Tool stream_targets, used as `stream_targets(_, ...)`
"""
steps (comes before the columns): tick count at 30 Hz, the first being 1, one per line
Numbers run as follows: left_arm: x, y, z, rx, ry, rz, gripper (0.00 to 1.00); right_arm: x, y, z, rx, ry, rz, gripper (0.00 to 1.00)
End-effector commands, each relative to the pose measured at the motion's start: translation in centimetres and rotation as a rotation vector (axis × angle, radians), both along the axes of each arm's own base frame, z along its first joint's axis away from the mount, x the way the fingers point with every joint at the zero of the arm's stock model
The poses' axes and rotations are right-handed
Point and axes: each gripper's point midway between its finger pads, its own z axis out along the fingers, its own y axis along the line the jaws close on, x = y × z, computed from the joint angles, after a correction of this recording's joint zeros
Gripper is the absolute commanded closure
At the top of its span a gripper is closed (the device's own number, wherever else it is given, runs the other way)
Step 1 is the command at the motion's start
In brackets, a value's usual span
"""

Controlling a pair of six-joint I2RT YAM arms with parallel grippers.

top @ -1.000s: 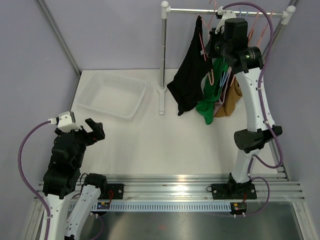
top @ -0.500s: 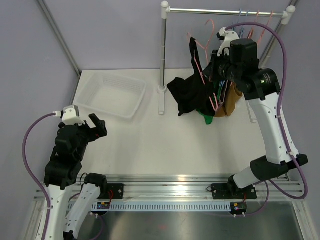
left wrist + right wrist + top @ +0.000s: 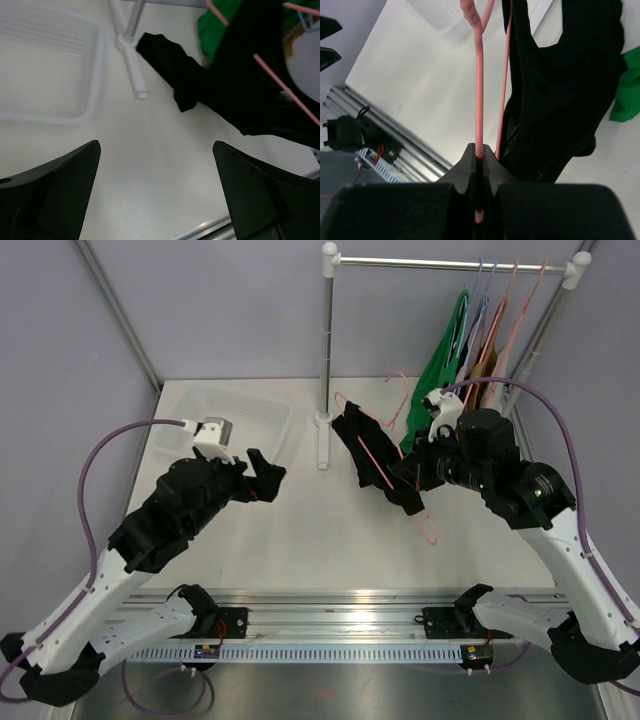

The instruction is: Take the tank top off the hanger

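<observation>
The black tank top (image 3: pixel 372 460) hangs on a pink hanger (image 3: pixel 425 522), held over the middle of the table, off the rail. My right gripper (image 3: pixel 418 478) is shut on the hanger's pink bar (image 3: pixel 479 100), with the tank top (image 3: pixel 560 85) draped beside it. My left gripper (image 3: pixel 262 478) is open and empty, left of the garment and apart from it. In the left wrist view the tank top (image 3: pixel 225 85) and the pink hanger (image 3: pixel 285 90) lie ahead at upper right, beyond the open gripper (image 3: pixel 157 190).
A white basket (image 3: pixel 225 418) sits at the back left. The rack's upright pole (image 3: pixel 326 350) and foot (image 3: pixel 322 445) stand mid-back. Green, tan and other garments (image 3: pixel 450 340) hang on the rail (image 3: pixel 450 262) at the back right.
My right gripper carried the hanger and black tank top down off the rail toward the table's middle. My left arm swung up and right toward the garment.
</observation>
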Motion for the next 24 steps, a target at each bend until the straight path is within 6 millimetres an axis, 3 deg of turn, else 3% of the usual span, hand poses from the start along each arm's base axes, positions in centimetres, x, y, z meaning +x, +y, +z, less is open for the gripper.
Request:
stream_targets(1,-0.2,-5.0,4.9,-0.137,-0.149,-0.079,0.01,-2.2,2.0,1.3,0.163,-0.038,0.099,1.0)
stream_targets(3,-0.2,-6.4,5.4,-0.111,-0.185,-0.087,0.01,-3.4,2.5,0.6,0.188,-0.013,0.151,1.0)
stream_targets(4,-0.4,-8.5,5.6,-0.101,-0.186,-0.124,0.01,-4.0,2.4,0.7,0.199,-0.013,0.167,1.0)
stream_targets(7,-0.5,-10.7,6.3,-0.065,-0.208,-0.131,0.01,-5.6,2.3,0.4,0.204,0.005,0.212,1.0)
stream_targets(8,0.1,-11.6,5.5,-0.028,-0.2,-0.128,0.01,-6.1,2.4,0.4,0.211,0.006,0.236,1.0)
stream_targets(13,1.7,-13.3,4.6,0.03,-0.198,-0.097,0.02,-8.6,2.1,1.3,0.251,0.005,0.309,1.0)
stream_targets(17,2.3,-13.7,4.7,0.05,-0.222,-0.084,0.19,-9.9,1.6,1.4,0.252,0.016,0.335,1.0)
stream_targets(19,2.5,-13.8,4.8,0.049,-0.234,-0.078,0.22,-10.7,1.5,1.2,0.25,0.009,0.369,1.0)
stream_targets(22,2.8,-14.1,4.6,0.067,-0.24,-0.077,0.4,-11.2,1.2,0.8,0.243,0.008,0.375,1.0)
stream_targets(23,2.8,-14.1,4.5,0.072,-0.238,-0.075,0.54,-11.2,1.0,0.7,0.24,0.005,0.368,1.0)
stream_targets(24,2.9,-14.2,4.3,0.077,-0.236,-0.075,0.58,-11.2,0.9,0.6,0.234,0.005,0.367,1.0)
